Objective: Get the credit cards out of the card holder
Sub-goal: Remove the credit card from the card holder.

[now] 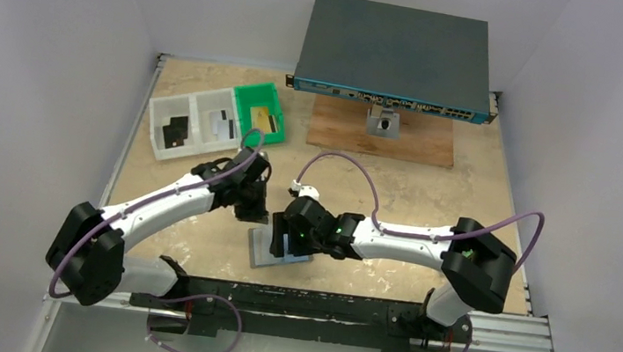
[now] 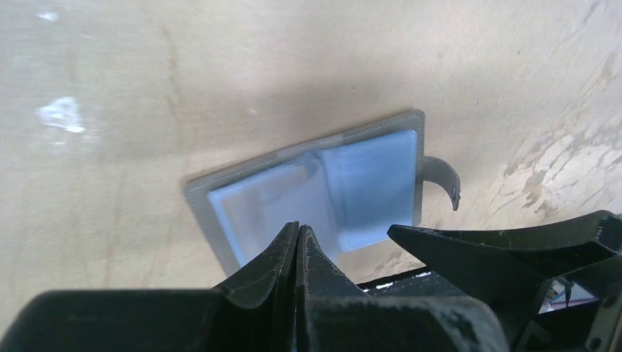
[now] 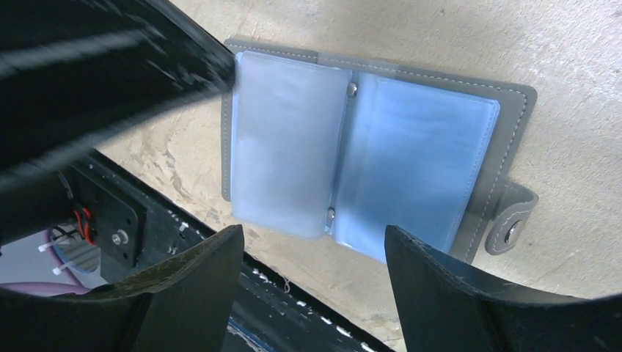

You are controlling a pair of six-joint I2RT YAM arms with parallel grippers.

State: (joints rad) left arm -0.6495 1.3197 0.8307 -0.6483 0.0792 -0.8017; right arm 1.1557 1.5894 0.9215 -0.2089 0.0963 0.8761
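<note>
Card holder (image 1: 278, 247) lies spread open on the tabletop (image 1: 429, 198), right by the near edge, with the dark rail just beyond it. There's open tabletop behind it and out to the right. The left side is tighter, with the left arm reaching in.

Left end effector (image 1: 252, 214) is pinched fully shut with nothing between the fingers. In its own view the tips (image 2: 298, 227) sit over the holder's (image 2: 323, 191) near border; whether they touch it is hard to say.

Right end effector (image 1: 288, 231) hangs over the holder, spread wide and empty, both fingers apart above the near side of the open holder (image 3: 367, 161).

The holder has a grey stitched frame, two bluish clear pockets side by side and a strap (image 3: 513, 220) with a stud poking off one side. The pockets are cloudy, so I can't tell if they hold a card. A blurred dark shape covers one corner.

Far left are three trays (image 1: 217, 121), with cards (image 1: 176, 131) lying in them: black, silver-grey, gold. The box (image 1: 395, 57) sits at the back, well clear.
</note>
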